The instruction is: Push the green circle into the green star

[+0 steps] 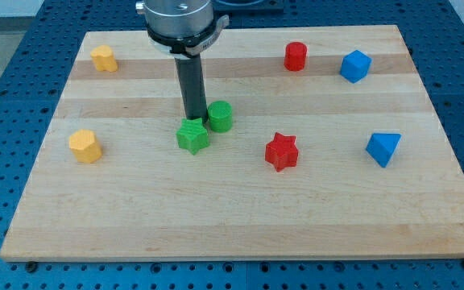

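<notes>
The green circle (220, 116) sits near the board's middle, just right of and above the green star (192, 136); the two look to be touching or nearly so. My rod comes down from the view's top, and my tip (195, 120) rests just above the green star and right beside the green circle's left side.
A red star (281, 151) lies right of the green pair. A red cylinder (296, 56) and a blue block (355, 66) are at top right, a blue triangular block (383, 148) at right. Yellow blocks sit at top left (103, 58) and left (85, 146). The wooden board (232, 234) ends on all sides.
</notes>
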Controlling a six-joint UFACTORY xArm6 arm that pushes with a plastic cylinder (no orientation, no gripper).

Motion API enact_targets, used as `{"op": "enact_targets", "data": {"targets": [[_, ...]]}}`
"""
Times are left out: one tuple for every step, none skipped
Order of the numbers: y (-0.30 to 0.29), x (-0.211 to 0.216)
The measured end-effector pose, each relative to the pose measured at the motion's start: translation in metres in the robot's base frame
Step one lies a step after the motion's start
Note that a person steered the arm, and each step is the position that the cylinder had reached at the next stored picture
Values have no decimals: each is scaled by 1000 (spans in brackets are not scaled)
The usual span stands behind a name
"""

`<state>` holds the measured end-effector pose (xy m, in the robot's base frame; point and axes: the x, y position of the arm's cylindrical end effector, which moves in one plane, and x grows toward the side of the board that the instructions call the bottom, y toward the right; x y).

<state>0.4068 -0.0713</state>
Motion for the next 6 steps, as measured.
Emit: {"op": "enact_targets", "data": {"targets": [[0,-69],[36,-69],[65,-55],[67,0],[67,0],[56,3]]}}
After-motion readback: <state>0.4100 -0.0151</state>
